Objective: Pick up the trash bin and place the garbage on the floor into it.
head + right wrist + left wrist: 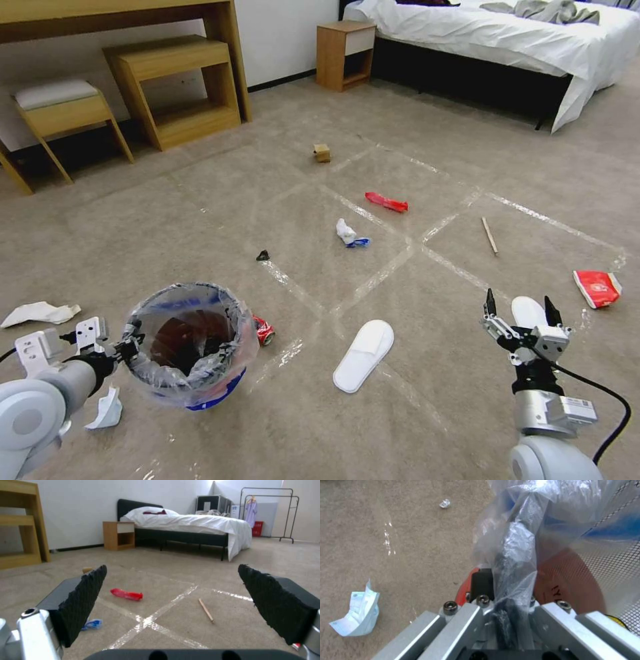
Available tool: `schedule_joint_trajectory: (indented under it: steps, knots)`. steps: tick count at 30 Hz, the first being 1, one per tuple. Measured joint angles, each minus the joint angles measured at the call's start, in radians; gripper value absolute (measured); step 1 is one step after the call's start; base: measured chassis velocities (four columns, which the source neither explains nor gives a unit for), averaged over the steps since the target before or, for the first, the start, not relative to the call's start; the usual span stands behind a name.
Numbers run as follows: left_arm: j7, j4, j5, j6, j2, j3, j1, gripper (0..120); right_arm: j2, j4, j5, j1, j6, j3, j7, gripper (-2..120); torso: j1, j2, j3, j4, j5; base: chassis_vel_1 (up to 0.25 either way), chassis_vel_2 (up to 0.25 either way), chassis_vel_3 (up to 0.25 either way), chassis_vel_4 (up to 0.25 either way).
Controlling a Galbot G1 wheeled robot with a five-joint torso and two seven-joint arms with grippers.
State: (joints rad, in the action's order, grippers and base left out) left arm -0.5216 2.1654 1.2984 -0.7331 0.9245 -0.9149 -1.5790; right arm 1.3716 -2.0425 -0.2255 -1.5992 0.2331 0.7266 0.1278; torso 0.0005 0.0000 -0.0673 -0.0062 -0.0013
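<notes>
Left tool [127, 349] clenched on trash bin [193, 343] rim — right tool [519, 308] spread, hovering low.

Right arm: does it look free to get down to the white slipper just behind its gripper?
Probably yes. The right gripper is open and empty, and the white slipper lies on bare floor directly behind its fingertips, with nothing between them.

The left gripper [130, 348] is low on the robot's left side, and its fingers [480, 580] are pinched tight on the trash bin's [200, 393] rim. The right gripper [519, 308] is held out front on the right, pointing forward, fingers spread wide apart.
</notes>
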Motion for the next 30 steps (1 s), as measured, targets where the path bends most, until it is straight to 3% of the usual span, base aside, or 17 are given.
schedule_joint_trajectory:
  steps: [16, 24, 30]
  knots:
    - [0.000, 0.000, -0.005, 0.000, -0.001, -0.001, -0.004, 0, -0.007, -0.005, -0.011, -0.006, 0.000, 0.004, 0.004, 100, 0.000, 0.000, 0.000, 0.0000, -0.0001, 0.000, 0.000, 0.000, 0.000]
    - [-0.002, -0.001, -0.019, 0.000, 0.008, -0.037, -0.045, 0, -0.012, -0.006, -0.018, -0.001, 0.000, 0.002, 0.003, 100, 0.000, 0.000, 0.000, 0.0000, 0.0000, 0.000, 0.000, 0.000, 0.000]
    - [-0.008, 0.006, -0.022, -0.001, 0.040, -0.077, -0.069, 0, -0.019, 0.002, -0.027, 0.005, -0.001, 0.002, 0.003, 100, 0.000, 0.000, 0.000, -0.0001, -0.0001, 0.000, 0.000, 0.000, 0.000]
